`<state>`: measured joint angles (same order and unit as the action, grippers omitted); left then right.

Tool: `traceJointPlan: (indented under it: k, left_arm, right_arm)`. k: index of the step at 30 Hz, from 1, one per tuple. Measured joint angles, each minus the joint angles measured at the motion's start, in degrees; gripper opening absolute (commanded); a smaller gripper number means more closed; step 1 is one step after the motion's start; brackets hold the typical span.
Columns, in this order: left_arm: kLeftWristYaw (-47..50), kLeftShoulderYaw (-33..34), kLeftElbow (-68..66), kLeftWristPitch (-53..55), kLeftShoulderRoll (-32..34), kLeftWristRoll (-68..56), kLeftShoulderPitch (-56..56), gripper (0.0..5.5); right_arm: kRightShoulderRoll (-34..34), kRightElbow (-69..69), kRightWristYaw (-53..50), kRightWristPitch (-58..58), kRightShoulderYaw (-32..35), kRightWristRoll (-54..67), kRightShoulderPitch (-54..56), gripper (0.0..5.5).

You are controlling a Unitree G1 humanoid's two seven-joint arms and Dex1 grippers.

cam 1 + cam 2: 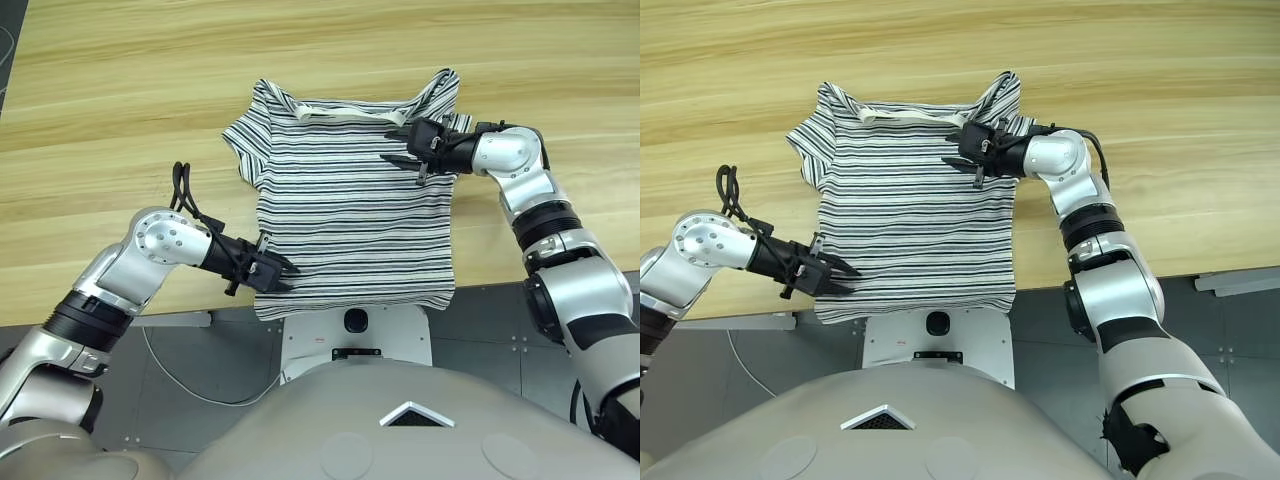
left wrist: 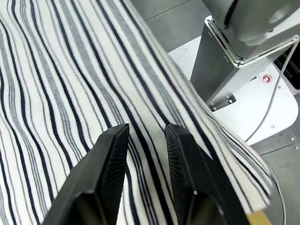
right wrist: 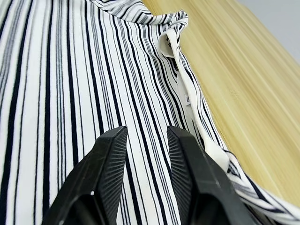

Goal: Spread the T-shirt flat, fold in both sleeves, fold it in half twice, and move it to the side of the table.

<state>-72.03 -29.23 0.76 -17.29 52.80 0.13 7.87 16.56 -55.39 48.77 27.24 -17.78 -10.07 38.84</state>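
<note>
**Squaring the shirt before the sleeve folds**

Judging by the layout, still at the spreading stage, with the sleeve folds to come. Working on a striped T-shirt point(image 1: 350, 210) laid front-up on the wooden table point(image 1: 120, 100), with the collar point(image 1: 345, 113) at the far side and the hem point(image 1: 350, 300) draped just over the near edge.

Note the left gripper point(image 1: 283, 272) at the near left hem corner, fingers point(image 2: 112, 159) parted slightly over flat cloth and clamping nothing. Note the right gripper point(image 1: 400, 145) resting on the far right shoulder beside the collar, likewise parted and holding nothing.

To do this step well:
- Pinch each spot firmly through both layers, then draw the two diagonal corners gently apart to take out the slack.
- Keep the pull low and level, so that the cloth slides and does not lift.
- Watch the overhanging hem; probably best to ease the shirt further onto the table so it cannot slip off.
- Smooth the left sleeve point(image 1: 245, 145), already spread outward.
- Check the right sleeve, which looks bunched near the shoulder; cannot tell exactly how it lies.

As for writing: only a small white neck label point(image 3: 186, 99) inside the collar, with print too small to read.
</note>
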Motion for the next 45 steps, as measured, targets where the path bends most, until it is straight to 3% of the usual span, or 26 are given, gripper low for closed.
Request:
traceJointPlan:
  k: [5, 14, 21, 29, 35, 37, 41, 45]
  left_arm:
    - [1.5, 0.7, -0.4, 1.2, -6.3, 0.2, 3.4, 1.45]
    - [2.9, 1.3, 0.3, 1.6, -10.7, 0.1, 2.2, 1.45]
    - [4.7, 2.6, 0.8, 1.6, -14.0, -0.7, 1.3, 1.45]
    - [12.8, 7.3, 0.7, 1.2, -22.2, -4.0, 3.1, 1.45]
    - [27.7, 17.7, -0.8, 7.4, -27.0, -5.3, 6.0, 1.45]
    - [37.8, 24.1, -1.7, 11.1, -28.2, -3.7, 6.7, 1.45]
    - [55.9, 37.3, -7.6, 12.8, -30.0, -2.7, 5.7, 2.03]
    - [62.2, 42.8, -23.0, 14.7, -31.9, -4.4, 5.1, 2.23]
  right_arm:
    - [-3.3, -6.4, -8.5, -2.1, -0.5, -3.6, 4.3, 1.54]
    - [-6.4, -17.5, -28.2, -11.2, -1.2, -10.2, 14.4, 1.54]
    - [-6.0, -21.8, -44.3, -15.2, -6.5, -20.2, 20.3, 1.54]
    - [-5.4, -22.5, -58.2, -13.4, 3.5, -14.7, 24.3, 1.54]
    - [-5.8, -20.0, -52.2, -2.4, 9.3, -8.1, 22.0, 1.54]
    - [-5.4, -18.7, -50.4, 2.1, 10.2, -6.9, 16.6, 1.75]
    - [-2.5, -11.8, -46.3, 10.7, 17.2, 2.1, 2.4, 2.4]
    - [-2.0, -1.0, -45.0, 13.0, 22.1, 8.7, -7.6, 2.45]
